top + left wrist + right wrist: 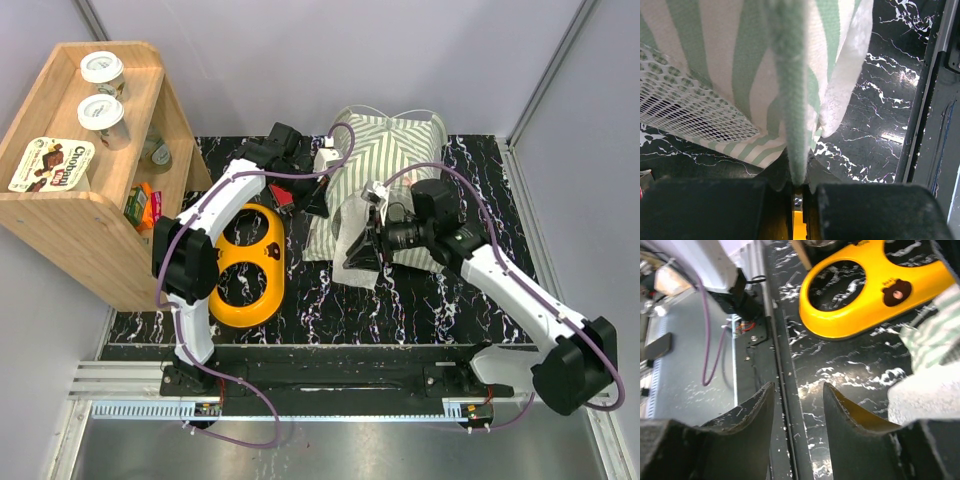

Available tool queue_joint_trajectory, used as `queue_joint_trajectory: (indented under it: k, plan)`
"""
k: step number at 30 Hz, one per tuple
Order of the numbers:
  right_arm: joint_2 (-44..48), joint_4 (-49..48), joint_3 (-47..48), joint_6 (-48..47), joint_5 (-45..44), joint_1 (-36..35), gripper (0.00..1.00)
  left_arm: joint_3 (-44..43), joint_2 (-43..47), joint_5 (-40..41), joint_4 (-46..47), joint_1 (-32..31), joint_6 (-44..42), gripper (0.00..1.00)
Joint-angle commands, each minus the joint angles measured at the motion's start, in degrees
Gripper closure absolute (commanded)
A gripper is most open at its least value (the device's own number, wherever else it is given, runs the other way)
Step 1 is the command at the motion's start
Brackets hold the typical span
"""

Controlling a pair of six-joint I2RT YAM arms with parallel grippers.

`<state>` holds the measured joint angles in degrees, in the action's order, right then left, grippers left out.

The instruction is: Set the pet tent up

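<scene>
Pet tent [392,150] of green-and-white striped cloth stands upright at the far middle of the bench [450,300], just right of a yellow two-hole tray [250,268]. It is standing; thin pole loops show at its far edge.

Left pincer [322,198] is at the tent's left side. From the left wrist view I see the left pincer [797,187] clenched on a green fabric seam [792,100], which runs straight up from between the fingers. Striped cloth hangs either side of the seam. The white mesh window [675,102] is to the left and a strip of white lace [847,75] to the right.

Right pincer [360,255] is at the tent's near edge, over the lace curtains [355,225]. In the right wrist view the right pincer [797,405] is part open with nothing between the fingers [752,412], only the dark marbled bench [840,365] beyond them. Striped tent cloth [935,335] and white fabric [922,400] sit at the right of that view, beside the fingers; I cannot tell whether they touch. The yellow tray [865,295] is beyond them.

A wooden shelf [90,200] with cups and packets stands at the far left.
</scene>
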<state>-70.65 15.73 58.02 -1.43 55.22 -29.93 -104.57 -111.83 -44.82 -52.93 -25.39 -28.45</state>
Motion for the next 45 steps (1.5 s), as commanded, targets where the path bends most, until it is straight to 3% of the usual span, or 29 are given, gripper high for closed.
queue_joint_trajectory:
  k: [1,6,9,13,17,25,32,35,39,41,45]
  plan:
    - [7.0,3.4,-0.6,-0.8,-16.5,-0.2,0.51,-0.4,0.7,-0.3,1.3,0.3,1.5,1.00]
    - [14.0,-1.9,-6.9,4.2,-63.8,-0.2,0.58,-0.3,0.7,-1.1,1.4,0.3,1.8,1.00]
    - [14.2,-5.3,-10.8,2.7,-72.6,-0.2,0.61,0.1,0.9,-1.7,1.4,0.3,2.1,1.00]
    - [10.6,-10.4,-12.8,1.8,-72.9,-0.3,0.58,0.3,1.3,-2.0,1.4,0.3,1.8,1.00]
    - [8.2,-17.6,-14.0,0.0,-79.4,-0.4,0.54,1.0,1.6,-2.7,1.4,0.1,1.6,1.00]
    - [-1.1,-31.2,-12.1,-3.6,-84.8,-0.4,0.33,2.0,2.2,-4.6,0.8,-1.1,0.9,1.00]
    - [-11.1,-41.2,-9.9,-7.5,-92.8,0.0,0.32,3.1,3.0,-6.3,0.4,-1.7,-0.3,1.00]
    - [-13.1,-44.7,-9.0,-5.3,-95.5,1.5,0.43,3.5,3.0,-6.3,0.2,-1.7,-1.0,1.00]
    - [-15.3,-45.3,-7.2,-3.3,-94.2,3.7,0.78,3.7,3.2,-6.8,-0.5,-1.6,-1.7,1.00]
    - [-15.2,-43.3,-6.7,-3.8,-89.1,3.8,0.92,3.8,3.2,-6.8,-0.5,-1.6,-1.8,1.00]
    - [-10.5,-33.6,-7.6,-3.4,-68.1,3.8,0.98,3.7,2.8,-6.5,0.7,-1.6,-0.7,1.00]
